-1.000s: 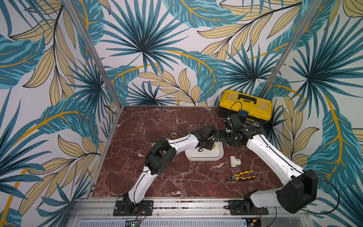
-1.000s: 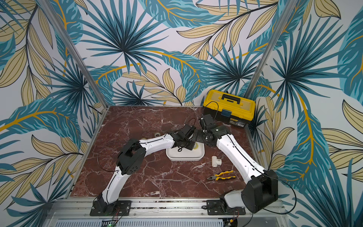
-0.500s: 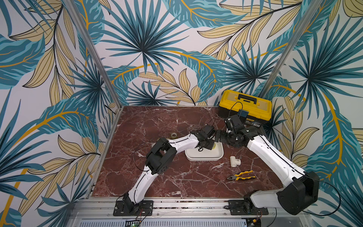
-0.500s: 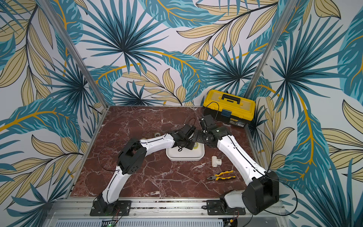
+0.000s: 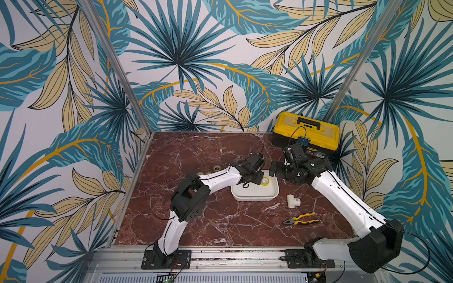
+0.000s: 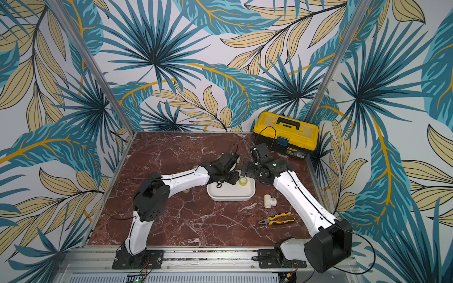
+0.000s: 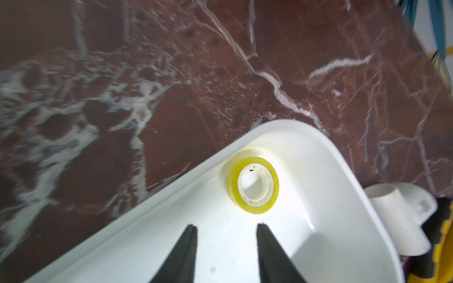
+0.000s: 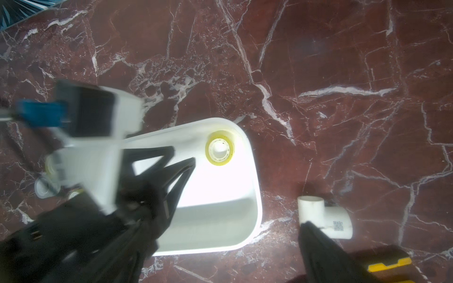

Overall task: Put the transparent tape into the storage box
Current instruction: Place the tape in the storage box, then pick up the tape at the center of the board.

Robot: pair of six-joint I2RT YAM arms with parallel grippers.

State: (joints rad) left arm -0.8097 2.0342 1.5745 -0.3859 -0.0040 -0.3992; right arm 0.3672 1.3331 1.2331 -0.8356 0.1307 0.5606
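Note:
The storage box (image 5: pixel 255 198) (image 6: pixel 230 197), a shallow white tub, sits mid-table. One yellowish roll of transparent tape (image 5: pixel 265 180) (image 6: pixel 243 181) (image 7: pixel 253 185) (image 8: pixel 220 151) lies flat in its far right corner. My left gripper (image 5: pixel 259 178) (image 7: pixel 226 225) hangs over the box just short of that roll, open, with nothing between its fingers. My right gripper (image 5: pixel 273 170) (image 8: pixel 224 227) hovers by the box's far right corner, open wide and empty. More tape rolls (image 5: pixel 217 168) (image 6: pixel 186 191) (image 8: pixel 44 188) lie on the table to the left of the box, partly hidden by my left arm.
A white T-shaped pipe fitting (image 5: pixel 293 201) (image 8: pixel 323 218) lies right of the box. Yellow-and-black pliers (image 5: pixel 300 218) lie nearer the front. A yellow-and-black toolbox (image 5: pixel 306 133) stands at the back right corner.
My left gripper's jaws have parted over the box, and the yellowish roll now lies free in the corner. The right arm has shifted slightly.

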